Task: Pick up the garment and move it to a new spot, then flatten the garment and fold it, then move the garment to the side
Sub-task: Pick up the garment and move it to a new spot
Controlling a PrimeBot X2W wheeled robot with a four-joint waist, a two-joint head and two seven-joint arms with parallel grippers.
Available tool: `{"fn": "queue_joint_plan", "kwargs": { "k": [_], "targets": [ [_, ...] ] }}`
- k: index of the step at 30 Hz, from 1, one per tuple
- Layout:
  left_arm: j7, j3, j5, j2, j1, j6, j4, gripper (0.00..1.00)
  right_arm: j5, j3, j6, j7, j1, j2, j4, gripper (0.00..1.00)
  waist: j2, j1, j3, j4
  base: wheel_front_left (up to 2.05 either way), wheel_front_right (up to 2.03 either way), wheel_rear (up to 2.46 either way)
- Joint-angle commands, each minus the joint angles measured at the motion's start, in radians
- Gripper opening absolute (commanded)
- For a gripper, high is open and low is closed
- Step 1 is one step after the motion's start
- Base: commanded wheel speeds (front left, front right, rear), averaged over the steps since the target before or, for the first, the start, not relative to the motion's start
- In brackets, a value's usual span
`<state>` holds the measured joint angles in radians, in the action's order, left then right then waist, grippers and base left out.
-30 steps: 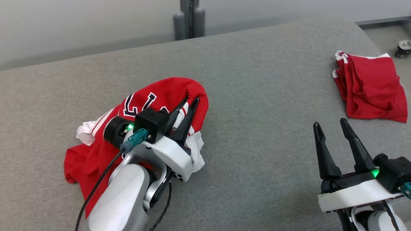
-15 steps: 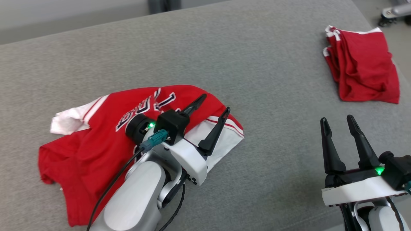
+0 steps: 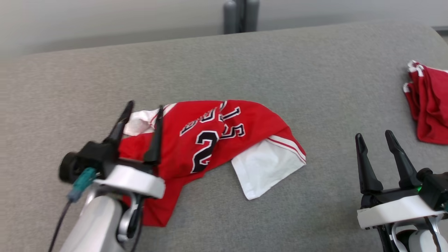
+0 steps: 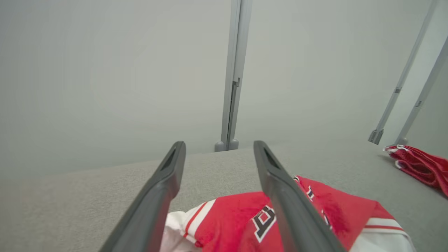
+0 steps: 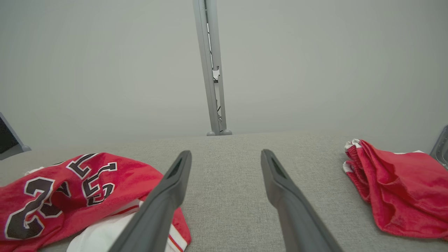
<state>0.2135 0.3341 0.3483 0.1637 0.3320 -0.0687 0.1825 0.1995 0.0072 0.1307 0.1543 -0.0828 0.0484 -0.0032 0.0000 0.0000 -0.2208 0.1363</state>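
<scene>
The garment [image 3: 210, 136], a red jersey with black-and-white numerals and lettering, lies crumpled on the grey tabletop [image 3: 280, 70], bunched and partly folded over itself; a white panel [image 3: 266, 168] with red stripes along its edge sticks out from under the garment's right side, flat on the surface. The left claw [image 3: 145, 105] stands at the garment's left end, its two dark fingers spread wide with nothing between them; in the head view both fingers cross in front of the red cloth and its white edge; in the left wrist view the garment [image 4: 227, 220] lies below the fingers; whether a finger touches the cloth I cannot tell. The right claw [image 3: 373, 134] sits well to the right of the garment, apart from it, fingers likewise spread and empty, over bare tabletop. A second red garment [image 3: 428, 105] with white trim lies heaped further right of the garment, beyond the right claw; a grey post [image 3: 241, 15] rises behind the garment, past the tabletop's far edge.
</scene>
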Motion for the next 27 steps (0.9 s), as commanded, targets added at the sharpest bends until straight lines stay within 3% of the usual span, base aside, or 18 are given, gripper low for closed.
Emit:
{"fn": "queue_joint_plan", "kwargs": {
  "k": [1,11,27],
  "targets": [
    [0.011,-0.019,0.010,0.011,-0.022,-0.012,-0.003,1.00,-0.010,-0.008,0.000,-0.006,0.012,0.005,-0.004,1.00,0.0000,0.0000,0.028,-0.035,0.00,0.00,0.00],
    [0.041,-0.138,0.042,0.099,-0.182,-0.051,-0.014,1.00,-0.029,-0.027,0.000,-0.045,0.059,0.004,-0.011,1.00,0.0000,0.0000,0.111,-0.093,0.00,0.00,0.00],
    [0.020,-0.107,0.050,0.126,-0.332,-0.047,-0.037,1.00,-0.038,-0.055,0.000,-0.089,0.169,0.004,-0.022,1.00,0.0000,0.0000,0.229,-0.114,0.00,0.00,0.00]
  ]
}}
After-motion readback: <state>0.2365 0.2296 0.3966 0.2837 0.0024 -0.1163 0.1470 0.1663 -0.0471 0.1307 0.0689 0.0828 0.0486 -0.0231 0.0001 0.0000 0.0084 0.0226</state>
